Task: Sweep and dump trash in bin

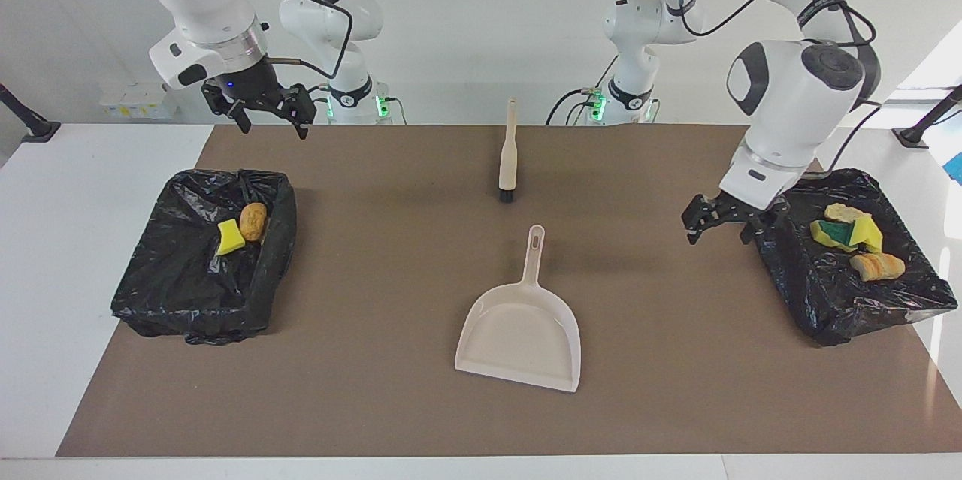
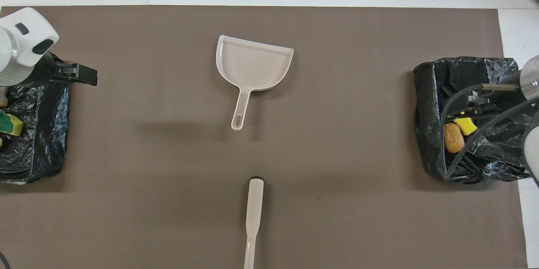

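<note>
**Mia:** On the bench, is any trash left to sweep?

**Ben:** No. The brown mat [image 1: 376,277] is bare. The trash [image 1: 853,240] sits in the black bin [image 1: 819,300] at the left arm's end, and two more bits [image 1: 242,228] are in the other bin [image 1: 188,292].

**Mia:** What are the tools doing?

**Ben:** The left tool [image 1: 725,221] is open and holds nothing. It hangs just beside its bin's edge. The right tool [image 1: 259,108] is open and empty too, up over the mat's edge near its bin.

**Mia:** And the dustpan [image 1: 522,330]?

**Ben:** Flat and empty mid-mat, with the brush [image 1: 509,153] nearer the robots.

**Mia:** So what now?

**Ben:** I think the job is done. Lift the arms away slowly, and don't snag the bin bags.
</note>
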`<state>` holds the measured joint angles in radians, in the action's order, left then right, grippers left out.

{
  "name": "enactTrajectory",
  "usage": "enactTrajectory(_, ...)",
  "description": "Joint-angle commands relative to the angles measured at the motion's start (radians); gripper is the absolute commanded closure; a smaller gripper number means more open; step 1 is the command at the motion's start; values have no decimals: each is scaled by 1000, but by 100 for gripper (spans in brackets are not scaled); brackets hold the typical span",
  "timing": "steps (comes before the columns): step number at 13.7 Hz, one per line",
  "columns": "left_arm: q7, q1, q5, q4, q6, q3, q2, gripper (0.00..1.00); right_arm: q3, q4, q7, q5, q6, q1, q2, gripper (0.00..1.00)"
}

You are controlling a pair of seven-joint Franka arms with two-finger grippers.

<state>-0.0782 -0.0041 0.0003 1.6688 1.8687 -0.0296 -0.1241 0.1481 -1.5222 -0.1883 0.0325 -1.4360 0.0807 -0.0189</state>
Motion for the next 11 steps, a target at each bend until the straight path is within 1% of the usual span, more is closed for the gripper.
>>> enactTrajectory(1,-20,10,-3,5,-106,-13,64,0,1,-21,26,-17,2,16,22,0)
enactTrajectory(4,-26,4,-2,20,-196,-15,129,0,1,-21,26,-17,0,16,22,0)
enactTrajectory(6,-22,9,-2,74,-169,-15,159,0,1,-19,26,-16,-4,17,19,0)
enactTrajectory(8,-23,10,-2,69,-178,-15,165,0,-1,-7,27,-14,-6,22,13,0)
enactTrajectory(11,-25,7,-3,84,-177,-15,217,0,-1,13,26,3,-6,13,4,0)
